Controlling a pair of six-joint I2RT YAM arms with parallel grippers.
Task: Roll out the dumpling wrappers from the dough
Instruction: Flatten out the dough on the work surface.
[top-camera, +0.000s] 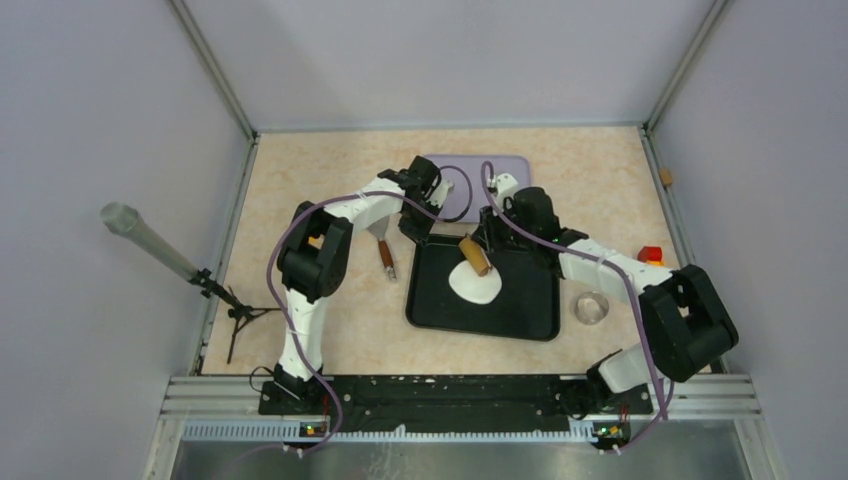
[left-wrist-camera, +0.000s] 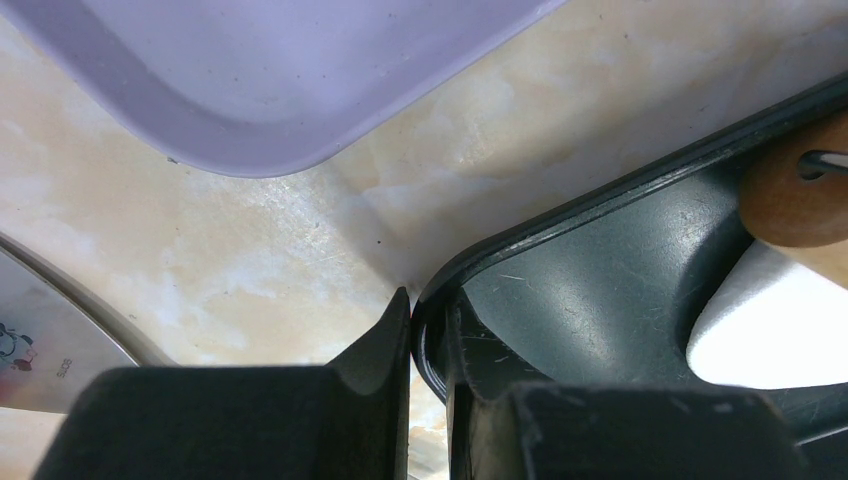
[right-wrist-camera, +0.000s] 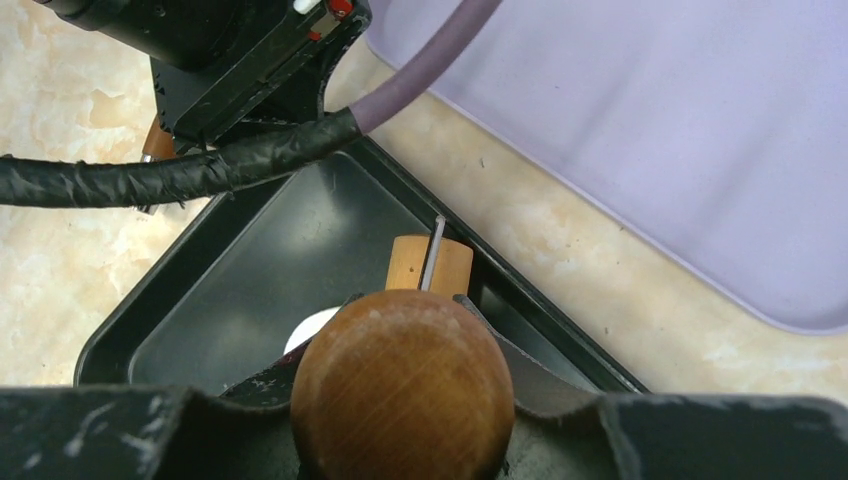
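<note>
Dough (top-camera: 474, 283) lay flattened in the middle of the tray (top-camera: 520, 318), soft and likely to stretch unless lifted by its edge. The right end effector (right-wrist-camera: 400, 395) clenched the rolling pin (top-camera: 473, 254) by its knob, and the left end effector (left-wrist-camera: 428, 335) pinched the tray's far-left rim.

The left gripper (left-wrist-camera: 425, 335) clamps the rim of the black tray (left-wrist-camera: 590, 280), where a wooden roller (left-wrist-camera: 795, 195) rests on the dough (left-wrist-camera: 770, 335).

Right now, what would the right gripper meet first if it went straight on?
With its rolling pin, probably the black tray's wall near the left gripper clamped on it; depth unclear.
</note>
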